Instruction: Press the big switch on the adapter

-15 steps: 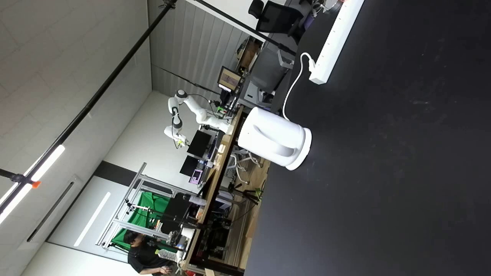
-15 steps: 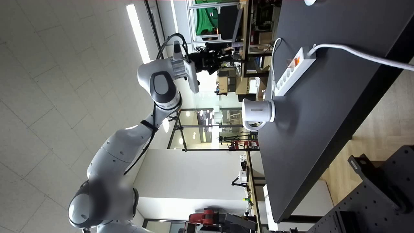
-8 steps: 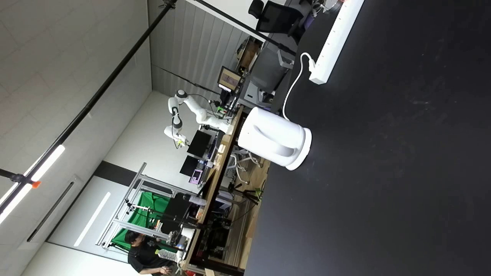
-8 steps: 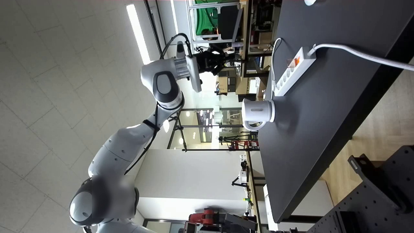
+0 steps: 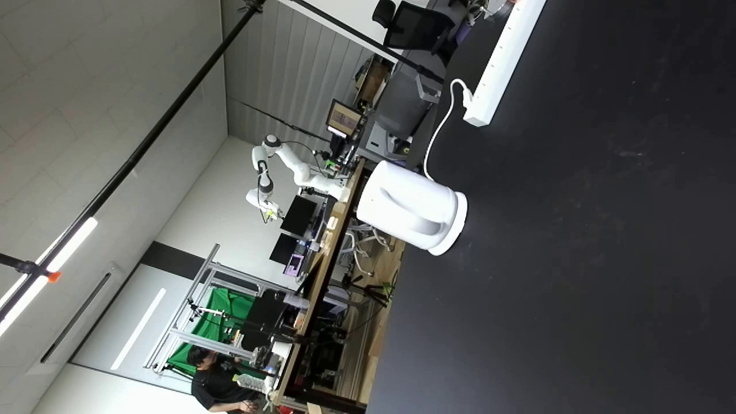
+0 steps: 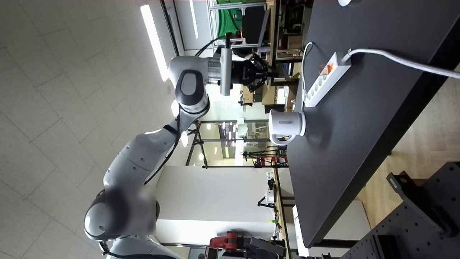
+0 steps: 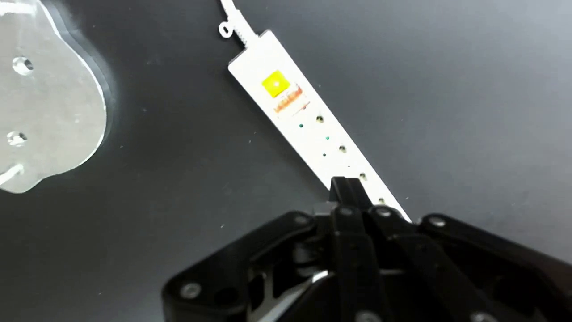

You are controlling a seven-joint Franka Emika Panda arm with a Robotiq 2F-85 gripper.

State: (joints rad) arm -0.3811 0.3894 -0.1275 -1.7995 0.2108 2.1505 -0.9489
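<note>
- Gripper (image 7: 347, 182): claw narrow, fingertips together in the wrist view.
- Exterior views lie tipped over; left, right, near and far are read as if upright.
- Arm (image 6: 138, 156) reaches in from the left. Gripper points down, held above the adapter (image 6: 324, 83) and apart from it.
- Adapter: long white bar lying on the black table (image 5: 546, 259), running from far left to near right.
- Switch (image 7: 275, 83): square, at the adapter's near right end; yellow in the wrist view, orange in an exterior view. A reddish see-through piece (image 6: 324, 70) stands next to it.
- In the wrist view the fingers cover the adapter's other end.
- Thick cord (image 6: 413, 64), white, leaves the switch end and passes over the table's near edge.
- Kettle (image 6: 285, 124): white, upright, left of the adapter in both exterior views and farther back. Thin cord (image 5: 426, 160) runs from the adapter's far left end to behind it.
- Plate (image 7: 53, 98): pale grey, with holes, at left in the wrist view; cannot tell what it belongs to.
- Background: second arm (image 5: 302, 172) on a far bench (image 5: 330, 244); person (image 5: 213, 385) in black at far left.
</note>
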